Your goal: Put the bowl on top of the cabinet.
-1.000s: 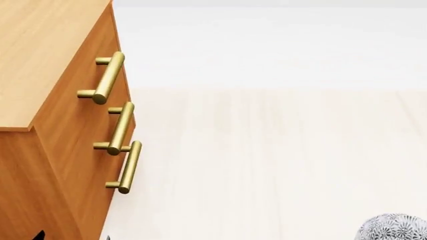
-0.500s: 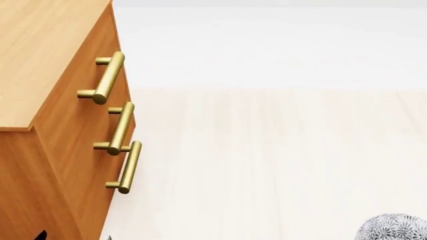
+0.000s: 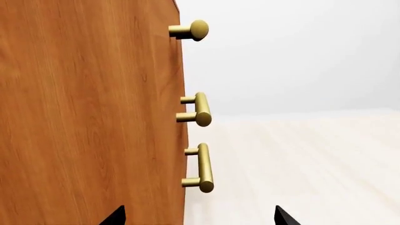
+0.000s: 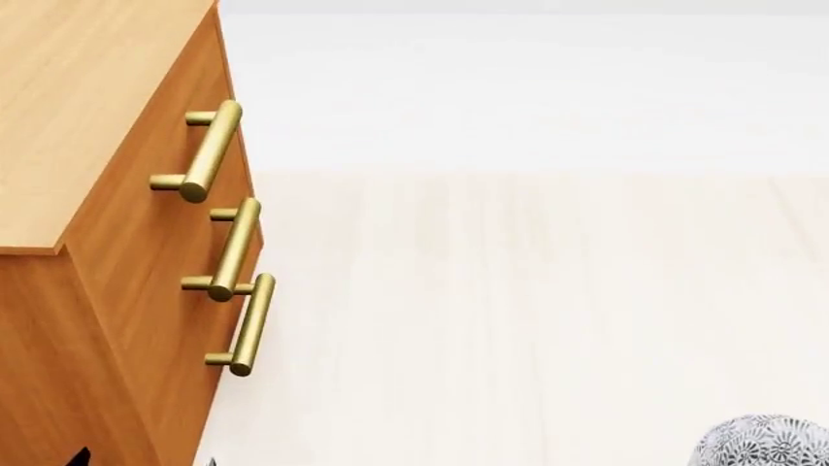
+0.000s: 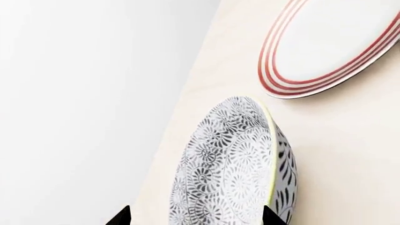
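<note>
The bowl (image 5: 234, 164), white with a dense grey-black floral pattern and a pale rim, rests on the pale surface. In the head view only part of the bowl (image 4: 764, 442) shows, at the bottom right corner. My right gripper (image 5: 196, 219) is open, and its two dark fingertips (image 5: 122, 217) stand on either side of the bowl's outer wall, the rim close to one tip. The orange-brown cabinet (image 4: 91, 116) with brass bar handles (image 4: 210, 150) fills the left of the head view. My left gripper (image 3: 198, 220) is open and empty beside the cabinet's side wall (image 3: 87, 112).
A flat white plate with red rings (image 5: 331, 47) lies just beyond the bowl. The pale wooden surface (image 4: 518, 311) stretches between cabinet and bowl. The brass handles (image 3: 203, 168) stick out from the cabinet's front, close to the left gripper.
</note>
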Available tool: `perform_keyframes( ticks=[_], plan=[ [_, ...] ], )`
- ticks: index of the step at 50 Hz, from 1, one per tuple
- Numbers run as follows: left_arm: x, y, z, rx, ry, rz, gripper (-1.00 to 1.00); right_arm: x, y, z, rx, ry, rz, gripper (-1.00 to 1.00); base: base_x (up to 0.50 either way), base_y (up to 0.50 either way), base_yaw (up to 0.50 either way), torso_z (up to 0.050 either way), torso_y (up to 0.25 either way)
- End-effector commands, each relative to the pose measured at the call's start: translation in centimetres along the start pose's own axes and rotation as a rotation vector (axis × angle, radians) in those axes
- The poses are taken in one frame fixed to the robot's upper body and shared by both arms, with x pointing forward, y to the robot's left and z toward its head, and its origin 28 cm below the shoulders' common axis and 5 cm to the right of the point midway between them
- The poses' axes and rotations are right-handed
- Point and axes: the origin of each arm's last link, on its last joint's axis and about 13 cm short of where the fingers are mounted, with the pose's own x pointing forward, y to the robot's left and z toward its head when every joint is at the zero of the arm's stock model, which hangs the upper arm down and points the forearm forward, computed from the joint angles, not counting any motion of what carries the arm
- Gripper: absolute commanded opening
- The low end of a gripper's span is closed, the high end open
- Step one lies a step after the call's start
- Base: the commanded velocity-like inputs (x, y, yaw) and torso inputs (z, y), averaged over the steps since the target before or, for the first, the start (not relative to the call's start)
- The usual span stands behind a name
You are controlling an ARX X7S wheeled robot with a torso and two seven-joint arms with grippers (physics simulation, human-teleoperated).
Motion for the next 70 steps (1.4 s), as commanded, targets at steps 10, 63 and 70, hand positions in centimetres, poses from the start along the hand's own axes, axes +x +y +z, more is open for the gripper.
perform_keyframes(
  ticks=[10, 63, 70],
  plan=[
    [0.0, 0.0, -0.1, 0.002, 0.001, 0.000, 1.00, 0.6, -0.4, 0.6, 0.065, 0.009, -0.048, 1.00, 0.00, 0.00, 0.00, 0.000, 0.000],
    [0.0, 0.0, 0.0, 0.002, 0.001, -0.004, 1.00, 2.8, -1.1, 1.4, 0.135, 0.033, -0.152, 1.00, 0.00, 0.00, 0.00, 0.000, 0.000],
    [0.0, 0.0, 0.0, 0.002, 0.001, -0.005, 1.00, 3.0, -1.1, 1.3, 0.134, 0.035, -0.160, 1.00, 0.00, 0.00, 0.00, 0.000, 0.000]
  ],
)
